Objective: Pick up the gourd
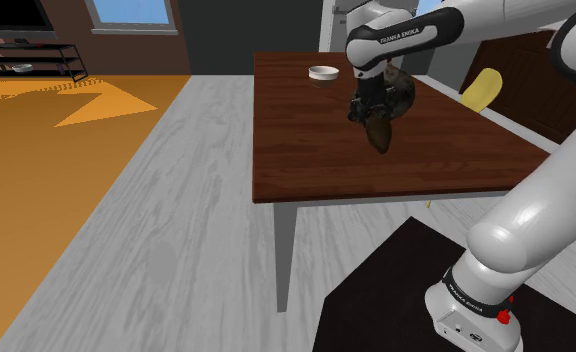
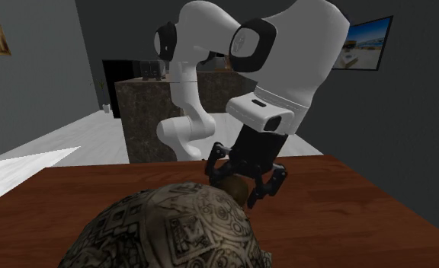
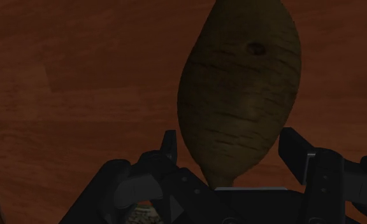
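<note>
Starting at the shoulder view's far left, a low black rack (image 1: pixel 31 62) stands on an orange floor patch (image 1: pixel 71 125), and a window (image 1: pixel 131 12) sits in the far wall to its right. Grey plank floor (image 1: pixel 176 230) runs up to the counter (image 1: pixel 306 150), a dark red-brown wooden top on a grey leg (image 1: pixel 286 250). A small white bowl (image 1: pixel 323 72) rests near the counter's far edge.

Right of the bowl and nearer, the white arm (image 1: pixel 406 35) holds the black gripper (image 1: pixel 366 110) low over the middle of the counter. The gourd (image 1: pixel 380 135) is directly under it. It is brown, drop-shaped and faintly streaked, with one dark spot on its broad part. Whether it rests on the wood cannot be told from these views.

In the wrist view the fingers (image 3: pixel 295 149) stand apart on either side of the gourd's narrow end. They are close to the skin without plainly pressing on it, and the broad end stretches away from the hand. Just beside the gripper, on its right and farther side, is a dark dome (image 1: pixel 404 92) covered in pale carved-looking patterns. It looms at the near edge of the second exterior view, in front of the gripper and gourd.

Farther right, a yellow chair back (image 1: pixel 481 88) rises beyond the counter's right edge. The black stand (image 1: pixel 396 300) fills the near right corner.
</note>
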